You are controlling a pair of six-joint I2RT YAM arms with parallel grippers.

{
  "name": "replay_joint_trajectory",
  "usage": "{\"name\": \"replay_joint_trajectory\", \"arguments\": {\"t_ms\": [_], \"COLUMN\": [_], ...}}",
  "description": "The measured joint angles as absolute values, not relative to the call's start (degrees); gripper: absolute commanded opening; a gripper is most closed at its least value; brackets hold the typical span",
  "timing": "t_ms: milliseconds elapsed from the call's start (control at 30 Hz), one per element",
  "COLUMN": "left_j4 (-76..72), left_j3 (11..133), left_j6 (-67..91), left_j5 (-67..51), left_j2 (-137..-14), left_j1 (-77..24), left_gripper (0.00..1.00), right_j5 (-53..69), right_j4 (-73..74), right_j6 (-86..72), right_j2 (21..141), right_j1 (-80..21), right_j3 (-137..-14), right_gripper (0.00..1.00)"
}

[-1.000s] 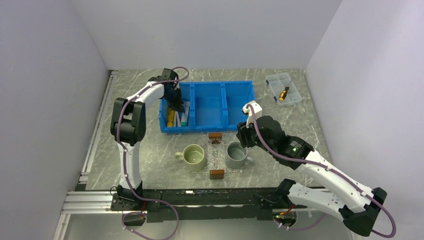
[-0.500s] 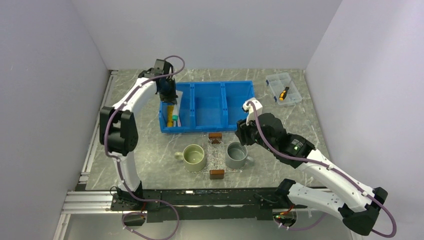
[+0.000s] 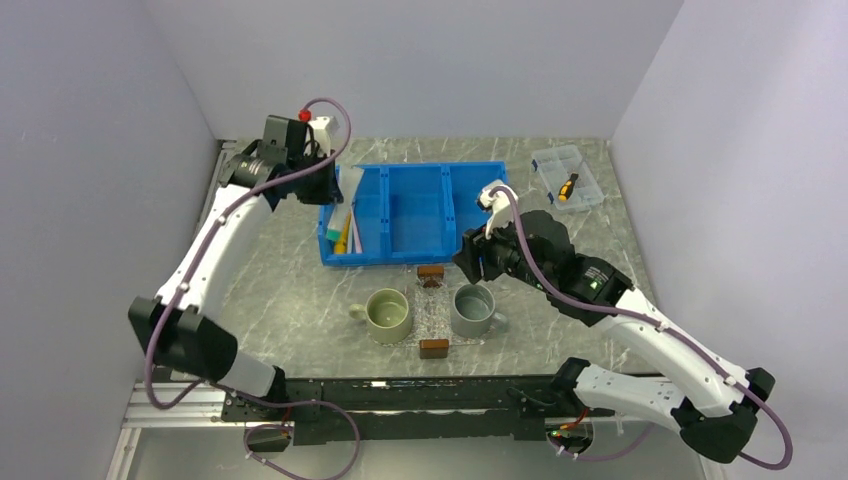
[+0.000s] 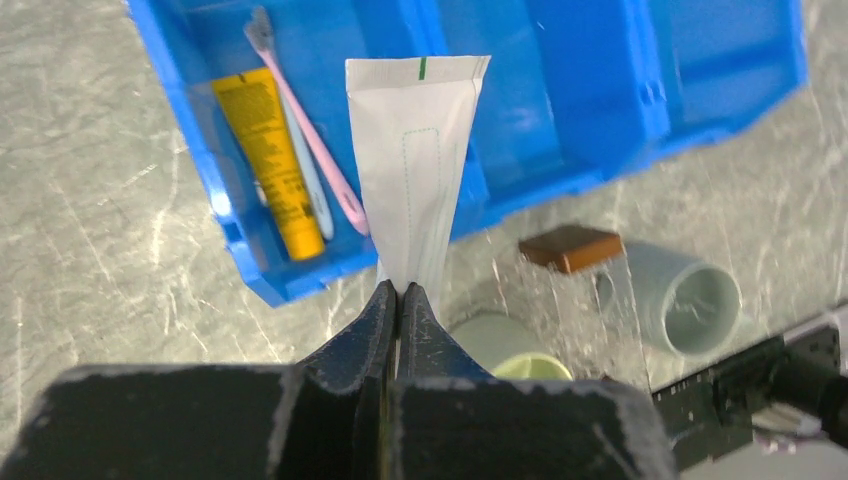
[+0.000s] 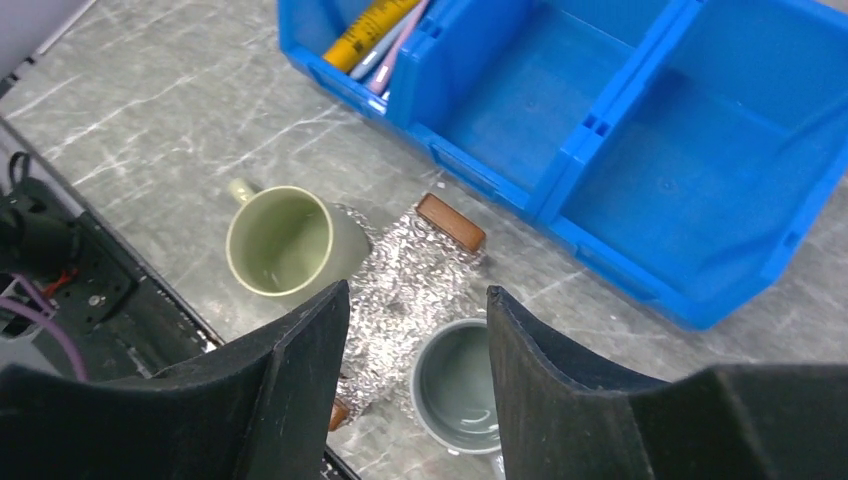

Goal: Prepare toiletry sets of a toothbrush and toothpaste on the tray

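My left gripper is shut on the middle of the white toothpaste and holds it above the left compartment of the blue bin. From the top view the left gripper hangs over the bin's left end with the toothpaste below it. A pale blue toothbrush lies in that compartment beside a pink one. The clear tray with brown handles sits between two mugs. My right gripper is open and empty above the tray.
A yellow tube lies in the bin's left compartment. A green mug stands left of the tray and a grey mug right of it. A clear lidded box sits at the back right.
My left arm has risen and swung left, lifting the toothpaste out of the bin's left compartment. My right gripper has shifted slightly left, still open.
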State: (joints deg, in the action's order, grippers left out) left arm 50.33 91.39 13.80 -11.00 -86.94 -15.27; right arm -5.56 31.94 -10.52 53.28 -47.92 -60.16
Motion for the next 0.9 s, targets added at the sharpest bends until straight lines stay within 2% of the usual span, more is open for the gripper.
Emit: {"name": "replay_joint_trajectory", "arguments": {"t_ms": [467, 900], "left_j4": [51.81, 51.24], "left_j3": [71.70, 62.52], "left_j6": [8.05, 5.54], "left_j5": [-20.43, -26.94], "left_j2": [-66.15, -53.49], "left_j1": [-27.07, -34.74], "left_gripper": [0.00, 0.00], "right_j5": [8.19, 23.79], "right_j4": [29.04, 22.35], "right_j6": [-11.07, -18.39], "right_j2": [57.30, 61.23], "right_j1": [-47.88, -46.78], "right_j3": [-61.87, -61.87], "right_gripper": [0.64, 0.68]}}
